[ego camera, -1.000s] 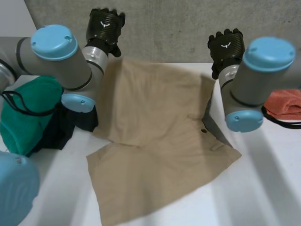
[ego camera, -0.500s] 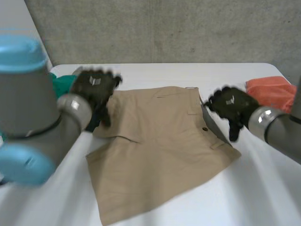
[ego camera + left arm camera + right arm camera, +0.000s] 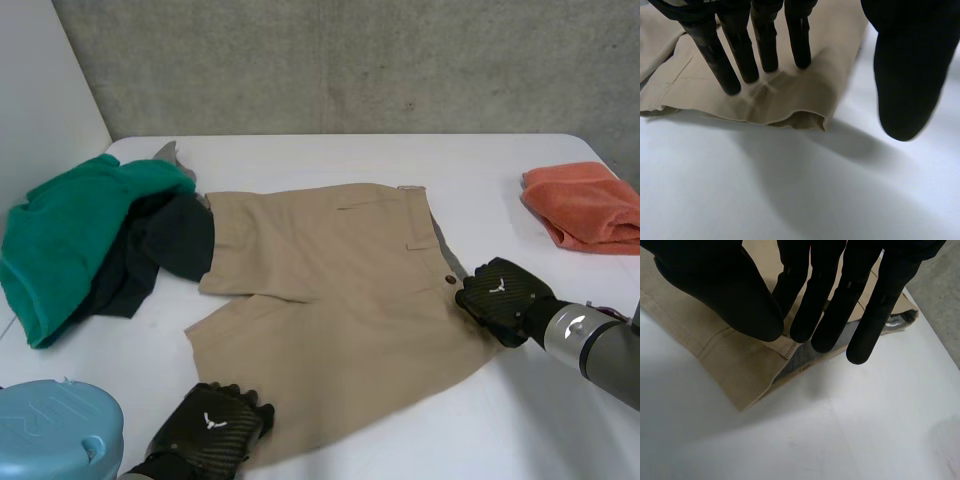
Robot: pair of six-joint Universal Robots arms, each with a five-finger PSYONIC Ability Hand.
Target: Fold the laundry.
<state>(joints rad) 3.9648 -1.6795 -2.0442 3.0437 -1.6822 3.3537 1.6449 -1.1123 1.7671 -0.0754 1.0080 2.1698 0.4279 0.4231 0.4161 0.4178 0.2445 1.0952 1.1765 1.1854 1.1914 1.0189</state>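
Tan shorts [image 3: 330, 300] lie flat in the middle of the white table [image 3: 330, 160], waistband to the right, leg hems toward the front left. My left hand [image 3: 212, 432] rests on the front hem corner. In the left wrist view its straight fingers [image 3: 740, 55] press on the hem [image 3: 790, 107], with the thumb [image 3: 905, 75] held apart over bare table. My right hand [image 3: 503, 298] is at the waistband's near corner. In the right wrist view its thumb [image 3: 730, 290] closes against the fingers [image 3: 825, 315] at the waistband edge [image 3: 735, 365], where grey lining shows.
A green garment [image 3: 70, 230] and a black one [image 3: 160, 245] are heaped at the left, touching the shorts. A folded orange towel [image 3: 585, 205] lies at the right edge. A concrete wall stands behind the table. My left arm's blue cap [image 3: 55, 435] sits front left.
Both hands came down from the back of the table to the shorts' near side. The shorts, held up before, now lie flat. The right hand has closed at the waistband.
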